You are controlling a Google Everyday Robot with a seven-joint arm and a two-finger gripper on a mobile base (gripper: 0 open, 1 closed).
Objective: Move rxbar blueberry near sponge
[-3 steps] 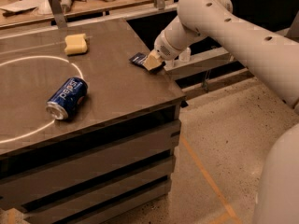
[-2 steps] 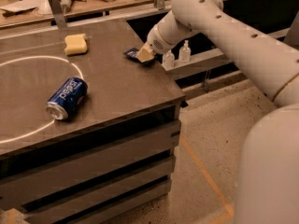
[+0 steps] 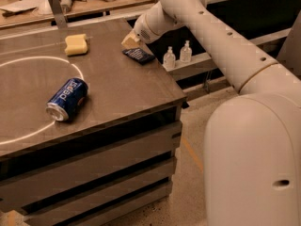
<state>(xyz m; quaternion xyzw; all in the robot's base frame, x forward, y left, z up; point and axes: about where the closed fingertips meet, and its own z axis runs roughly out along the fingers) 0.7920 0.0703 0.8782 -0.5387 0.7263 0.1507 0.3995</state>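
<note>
- Navy-blue bar [image 3: 138, 55] lies flat on the worktop [image 3: 122, 86], in the upper middle of the frame, close to the worktop's right edge.
- Its long side runs slantwise, from upper left to lower right.
- Pale yellow sponge [image 3: 76, 44] sits flat on the worktop to the left of the bar, toward the upper left. Bare worktop lies between the two, so they are near each other but do not touch.
- The gripper [image 3: 130, 41] is at the bar's upper-left end, tipped down toward it and just above it. Whether it touches the bar cannot be told.
- The white arm [image 3: 221, 36] reaches in from the right, crossing the upper right of the frame to the gripper.
- A blue can [image 3: 67, 98] lies on its side at the left of the frame, well apart from both bar and sponge, with its silver end toward the lower left.
- A thin white ring [image 3: 51, 57] is drawn on the worktop. The can lies across its line, and the sponge is just outside its upper edge.
- Two small clear bottles [image 3: 169, 59] stand on a ledge just right of the worktop, beyond the bar.
- A cluttered bench [image 3: 94, 6] runs along the top of the frame.
</note>
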